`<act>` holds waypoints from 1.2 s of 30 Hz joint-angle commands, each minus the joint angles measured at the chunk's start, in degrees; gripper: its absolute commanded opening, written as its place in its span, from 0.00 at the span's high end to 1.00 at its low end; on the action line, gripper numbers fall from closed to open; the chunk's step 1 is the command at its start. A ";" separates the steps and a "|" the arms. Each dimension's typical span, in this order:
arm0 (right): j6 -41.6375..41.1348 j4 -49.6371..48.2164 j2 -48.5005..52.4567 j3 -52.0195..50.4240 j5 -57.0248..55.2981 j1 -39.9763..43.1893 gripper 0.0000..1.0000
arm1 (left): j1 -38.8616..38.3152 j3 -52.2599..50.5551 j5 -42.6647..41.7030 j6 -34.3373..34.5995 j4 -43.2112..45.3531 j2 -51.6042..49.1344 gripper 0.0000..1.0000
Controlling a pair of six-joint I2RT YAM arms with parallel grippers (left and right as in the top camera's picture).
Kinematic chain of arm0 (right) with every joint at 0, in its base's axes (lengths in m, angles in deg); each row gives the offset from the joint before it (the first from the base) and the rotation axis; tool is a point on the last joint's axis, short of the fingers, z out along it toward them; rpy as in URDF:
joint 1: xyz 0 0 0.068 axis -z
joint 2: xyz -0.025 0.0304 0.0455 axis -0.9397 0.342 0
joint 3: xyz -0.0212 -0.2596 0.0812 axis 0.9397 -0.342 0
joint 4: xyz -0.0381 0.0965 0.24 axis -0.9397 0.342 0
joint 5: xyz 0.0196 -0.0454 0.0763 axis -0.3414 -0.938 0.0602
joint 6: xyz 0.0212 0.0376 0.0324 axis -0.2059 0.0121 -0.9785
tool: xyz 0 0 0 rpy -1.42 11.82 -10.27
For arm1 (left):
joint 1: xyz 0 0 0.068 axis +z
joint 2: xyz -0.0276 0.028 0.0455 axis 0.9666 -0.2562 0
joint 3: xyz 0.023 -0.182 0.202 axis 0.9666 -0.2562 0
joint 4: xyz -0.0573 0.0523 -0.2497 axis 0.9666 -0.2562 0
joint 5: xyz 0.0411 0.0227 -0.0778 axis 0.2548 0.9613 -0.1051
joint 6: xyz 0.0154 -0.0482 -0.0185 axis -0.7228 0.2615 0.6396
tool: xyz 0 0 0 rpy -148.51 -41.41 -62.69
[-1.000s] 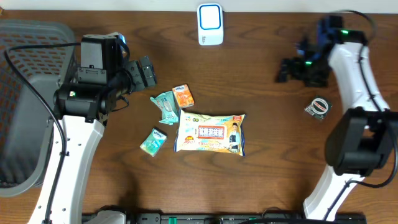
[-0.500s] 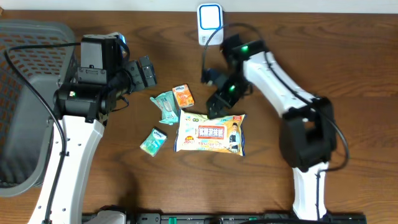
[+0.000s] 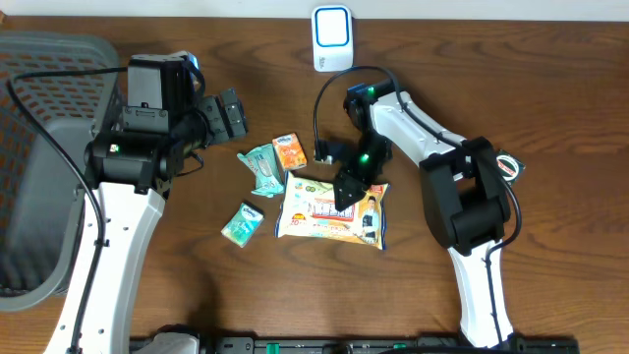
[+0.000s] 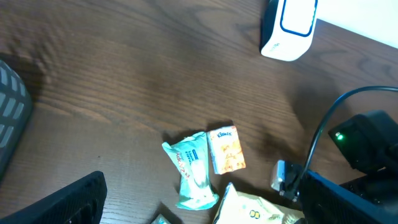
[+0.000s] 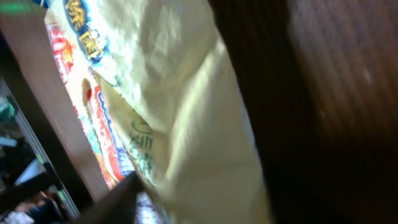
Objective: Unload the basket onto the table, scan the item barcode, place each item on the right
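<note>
The large yellow wipes pack [image 3: 319, 214] lies at the table's middle, its upper middle under my right gripper [image 3: 350, 187]. In the right wrist view the pack [image 5: 174, 93] fills the gap, not yet pressed between both dark fingers [image 5: 115, 199]. The white and blue barcode scanner [image 3: 332, 37] stands at the far edge, also visible as the scanner [image 4: 289, 28] in the left wrist view. My left gripper [image 3: 228, 113] hangs open and empty left of the small packets; its camera shows the pack's corner [image 4: 249, 210] low in frame.
An orange packet [image 3: 289, 151], a teal packet [image 3: 262, 168] and a smaller teal packet [image 3: 241, 223] lie left of the pack. A grey mesh basket [image 3: 39, 118] stands at the far left. A small round item [image 3: 507, 167] sits behind the right arm.
My right arm swung from the far right to the table's middle and came down on the yellow pack, its jaws closing on it. The pack's shape shifted slightly. The left arm stayed still.
</note>
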 commanded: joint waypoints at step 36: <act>-43.30 -6.95 -17.64 0.20 -36.89 1.20 0.99 | 0.28 0.22 0.52 -0.35 -0.09 0.04 0.02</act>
